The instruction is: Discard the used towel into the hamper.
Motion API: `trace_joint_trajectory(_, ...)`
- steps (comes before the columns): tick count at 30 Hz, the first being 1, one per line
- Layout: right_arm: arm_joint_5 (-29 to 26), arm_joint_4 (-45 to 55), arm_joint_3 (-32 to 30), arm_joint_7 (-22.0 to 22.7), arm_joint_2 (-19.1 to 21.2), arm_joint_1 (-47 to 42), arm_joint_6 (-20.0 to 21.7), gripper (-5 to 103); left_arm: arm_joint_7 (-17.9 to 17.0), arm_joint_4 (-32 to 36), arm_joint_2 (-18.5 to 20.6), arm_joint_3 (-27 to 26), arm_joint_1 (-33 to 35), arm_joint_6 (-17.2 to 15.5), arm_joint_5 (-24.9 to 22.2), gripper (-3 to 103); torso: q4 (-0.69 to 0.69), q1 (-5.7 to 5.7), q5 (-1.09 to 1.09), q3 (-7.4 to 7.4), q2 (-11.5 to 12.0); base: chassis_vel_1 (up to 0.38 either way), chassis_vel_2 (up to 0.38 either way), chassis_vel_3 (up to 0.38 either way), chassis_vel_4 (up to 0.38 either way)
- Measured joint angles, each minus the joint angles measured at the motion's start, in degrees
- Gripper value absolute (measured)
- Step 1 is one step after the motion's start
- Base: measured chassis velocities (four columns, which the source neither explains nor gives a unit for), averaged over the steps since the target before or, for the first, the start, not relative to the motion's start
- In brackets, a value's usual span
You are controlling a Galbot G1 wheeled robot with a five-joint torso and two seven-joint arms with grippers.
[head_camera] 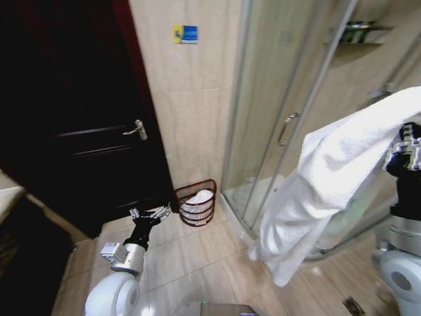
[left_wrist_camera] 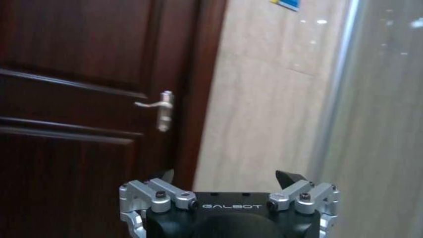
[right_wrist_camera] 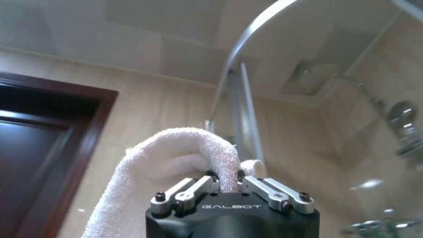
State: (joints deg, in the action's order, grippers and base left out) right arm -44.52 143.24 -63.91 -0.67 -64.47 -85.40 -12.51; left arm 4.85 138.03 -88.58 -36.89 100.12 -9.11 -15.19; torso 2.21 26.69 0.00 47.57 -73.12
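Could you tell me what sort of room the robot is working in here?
Most likely a bathroom, perhaps a hotel's. A curved glass shower enclosure stands against tiled walls, a white towel hangs from the right gripper, and a wire hamper sits on the tiled floor beside a dark wooden door.

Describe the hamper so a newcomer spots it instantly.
Start at the dark wooden door, then the tiled wall strip before the glass shower enclosure. On the floor there stands the hamper: a dark reddish-brown openwork basket with something white inside.
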Motion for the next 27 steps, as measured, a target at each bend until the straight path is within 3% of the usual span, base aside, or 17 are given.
trace_joint_trajectory(15,0.2,0.0,-0.6,-1.0,0.1,0.1,-0.1,7,0.0,0.0,0.0,0.0,0.0,0.0,0.0,100,0.02,0.0,-0.02,-0.01,0.0,0.111,0.117,0.118,0.111)
trace_joint_trajectory(27,0.9,0.0,-0.3,-1.2,0.3,0.1,-0.1,7,0.0,0.0,0.0,0.0,0.0,0.0,0.0,100,0.0,0.0,0.01,-0.01,0.0,0.008,0.006,0.005,0.007)
